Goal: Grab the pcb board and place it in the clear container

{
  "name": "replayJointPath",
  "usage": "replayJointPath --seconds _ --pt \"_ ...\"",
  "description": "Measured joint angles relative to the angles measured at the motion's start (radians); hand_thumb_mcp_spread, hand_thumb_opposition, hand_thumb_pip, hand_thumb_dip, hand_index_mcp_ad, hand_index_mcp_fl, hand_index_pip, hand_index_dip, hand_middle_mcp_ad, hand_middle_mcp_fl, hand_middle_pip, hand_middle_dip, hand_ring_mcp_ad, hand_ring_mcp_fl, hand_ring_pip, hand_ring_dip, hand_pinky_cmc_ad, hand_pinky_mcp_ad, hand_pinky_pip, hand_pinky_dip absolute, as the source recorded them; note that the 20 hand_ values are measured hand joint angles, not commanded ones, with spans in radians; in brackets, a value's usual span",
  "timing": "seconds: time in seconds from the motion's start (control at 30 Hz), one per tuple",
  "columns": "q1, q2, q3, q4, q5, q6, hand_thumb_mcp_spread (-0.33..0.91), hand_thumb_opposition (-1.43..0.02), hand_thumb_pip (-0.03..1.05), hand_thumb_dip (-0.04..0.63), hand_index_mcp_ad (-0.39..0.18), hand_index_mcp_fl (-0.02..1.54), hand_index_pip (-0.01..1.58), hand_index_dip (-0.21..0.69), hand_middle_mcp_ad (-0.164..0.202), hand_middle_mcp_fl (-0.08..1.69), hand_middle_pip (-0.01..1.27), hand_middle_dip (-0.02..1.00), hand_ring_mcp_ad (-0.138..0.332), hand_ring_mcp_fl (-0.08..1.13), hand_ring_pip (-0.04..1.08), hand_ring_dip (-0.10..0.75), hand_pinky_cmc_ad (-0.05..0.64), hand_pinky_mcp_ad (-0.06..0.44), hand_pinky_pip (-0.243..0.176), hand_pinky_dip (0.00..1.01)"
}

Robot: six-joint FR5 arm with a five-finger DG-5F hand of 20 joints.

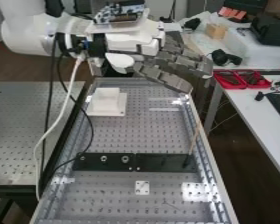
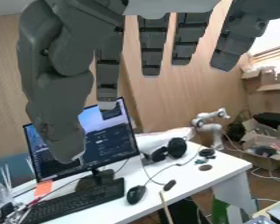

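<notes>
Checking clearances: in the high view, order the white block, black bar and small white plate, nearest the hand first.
1. White block: far end, left.
2. Black bar: across the bench.
3. Small white plate: camera side of the bar.

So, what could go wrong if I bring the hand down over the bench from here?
The dark cable loops low beside the white block; it might snag as the arm moves. The thin stick stands up near the bench's edge, so the hand could knock it on the way down.
</notes>
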Motion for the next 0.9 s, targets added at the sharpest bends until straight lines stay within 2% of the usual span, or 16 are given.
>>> replayJointPath --seconds 0.17,0.43,0.9 --pt "-0.019 0.014 -0.012 0.007 -0.037 -0.021 0.54 -0.82 0.30 0.295 -0.209 0.54 0.09 0.513 0.058 0.12 0.14 0.20 0.099 0.02 0.12 0.052 0.347 0.262 -0.059 0.16" --pt "-0.017 0.051 -0.041 0.024 -0.046 -0.045 0.54 -0.82 0.30 0.283 -0.209 0.54 0.09 0.513 0.058 0.12 0.14 0.20 0.099 0.02 0.12 0.052 0.347 0.262 -0.059 0.16" --pt "-0.011 0.058 -0.045 0.044 -0.060 -0.056 0.54 -0.82 0.30 0.283 -0.194 0.54 0.09 0.513 0.058 0.12 0.14 0.20 0.099 0.02 0.12 0.052 0.347 0.262 -0.059 0.16"
